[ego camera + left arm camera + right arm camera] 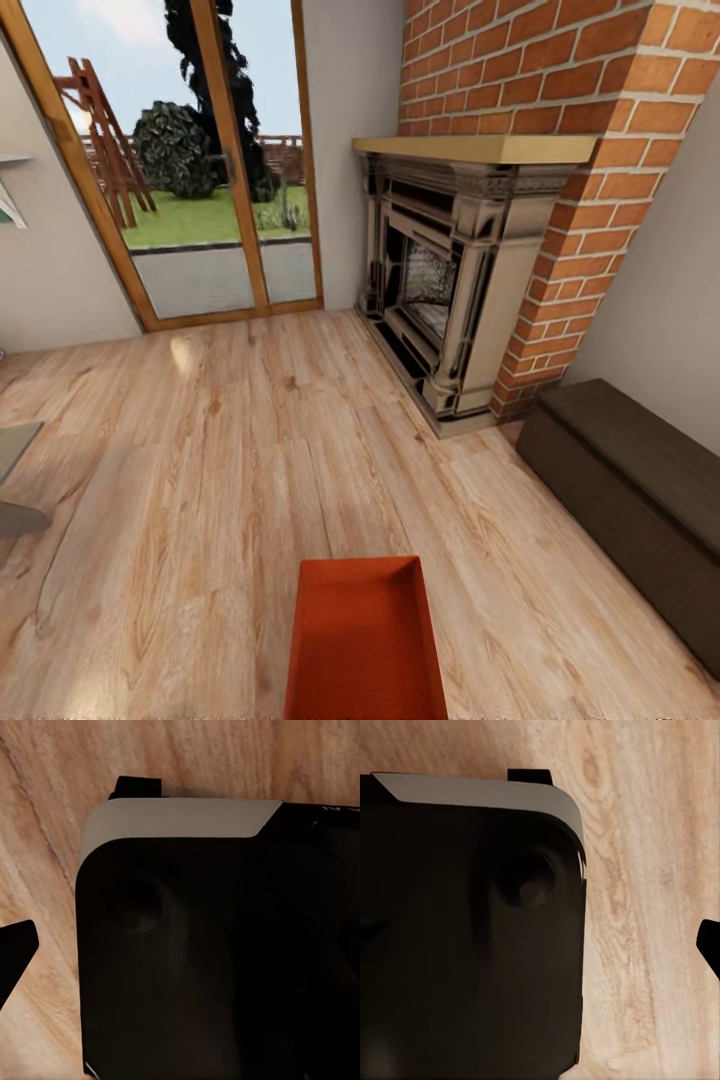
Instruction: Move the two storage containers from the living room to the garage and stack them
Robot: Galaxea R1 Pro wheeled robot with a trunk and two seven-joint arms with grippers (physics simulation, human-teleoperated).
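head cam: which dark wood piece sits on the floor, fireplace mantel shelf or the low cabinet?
The long low dark-brown cabinet, resting on the plank floor right of the brick fireplace. The mantel shelf is lighter and mounted high on the brick.

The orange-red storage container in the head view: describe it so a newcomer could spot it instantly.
Start at the red brick fireplace on the right, then follow the light wood plank floor toward the robot. The storage container sits at the picture's bottom edge, an open, lidless rectangular bin. It is orange-red, unlike the long dark-brown cabinet beside the fireplace.
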